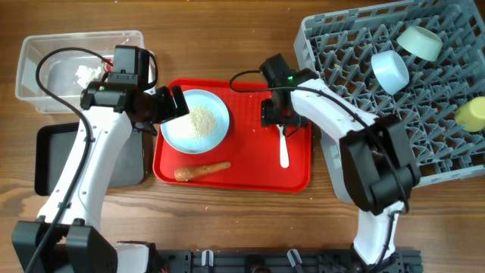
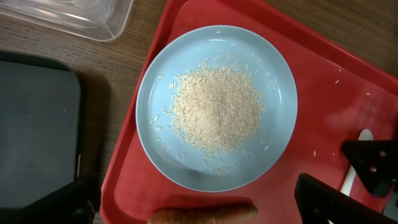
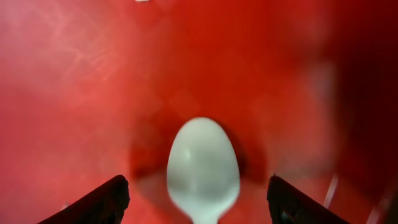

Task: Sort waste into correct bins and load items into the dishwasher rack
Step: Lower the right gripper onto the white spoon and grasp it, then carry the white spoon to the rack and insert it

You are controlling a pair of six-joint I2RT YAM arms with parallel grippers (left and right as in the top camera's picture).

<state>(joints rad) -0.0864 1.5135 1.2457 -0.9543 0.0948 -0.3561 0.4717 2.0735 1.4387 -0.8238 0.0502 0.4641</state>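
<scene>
A pale blue plate (image 1: 195,120) with rice grains (image 2: 217,109) lies on the red serving tray's left half. An orange carrot stick (image 1: 201,171) lies in front of it. My left gripper (image 1: 173,102) is open and empty, and hovers over the plate's left edge. In the left wrist view (image 2: 199,208) its fingers straddle the carrot (image 2: 202,214). A white spoon (image 1: 284,148) lies on the tray's right half. My right gripper (image 1: 276,114) is open just above it, and its fingers (image 3: 202,202) flank the spoon's bowl (image 3: 203,168). A white tissue (image 1: 89,72) lies in the clear tub (image 1: 45,53).
The black tray (image 1: 53,159) sits left of the red serving tray (image 1: 242,178). The grey rack (image 1: 356,91) at the right holds a pale blue bowl (image 1: 390,70), a pale green bowl (image 1: 420,42) and a yellow-green cup (image 1: 474,114).
</scene>
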